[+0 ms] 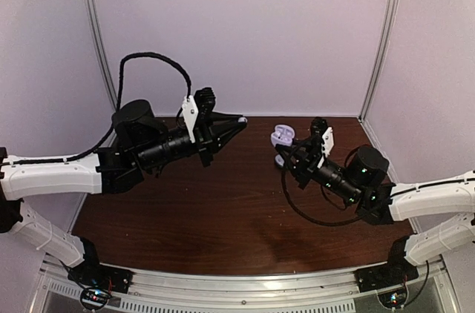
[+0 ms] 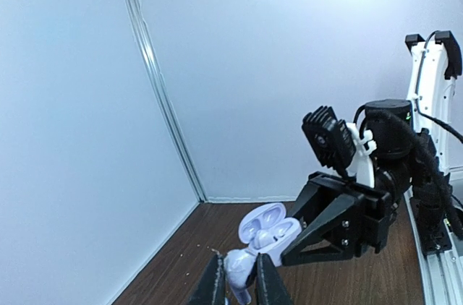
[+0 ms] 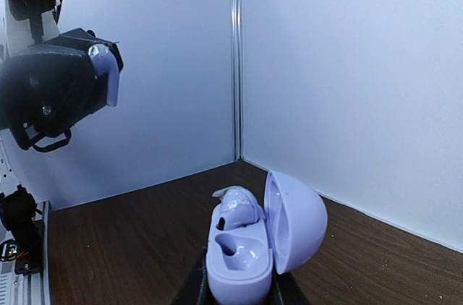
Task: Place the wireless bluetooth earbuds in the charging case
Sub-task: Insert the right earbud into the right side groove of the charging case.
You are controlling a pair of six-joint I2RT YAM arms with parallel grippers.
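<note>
My right gripper (image 1: 284, 147) is shut on a lavender charging case (image 1: 281, 136) with its lid open, held above the table. In the right wrist view the case (image 3: 242, 265) sits between my jaws (image 3: 239, 289); one earbud (image 3: 236, 207) lies in the far slot and the near slot is empty. My left gripper (image 1: 240, 121) is shut on a second pale earbud (image 2: 240, 267), held a short way from the case (image 2: 269, 230). That earbud also shows in the right wrist view (image 3: 108, 74), up at the left.
The dark wooden table (image 1: 223, 209) is boxed in by white walls at the back and both sides. A black cable (image 1: 304, 209) loops under the right arm. Small crumbs (image 2: 206, 249) lie on the wood near the back corner.
</note>
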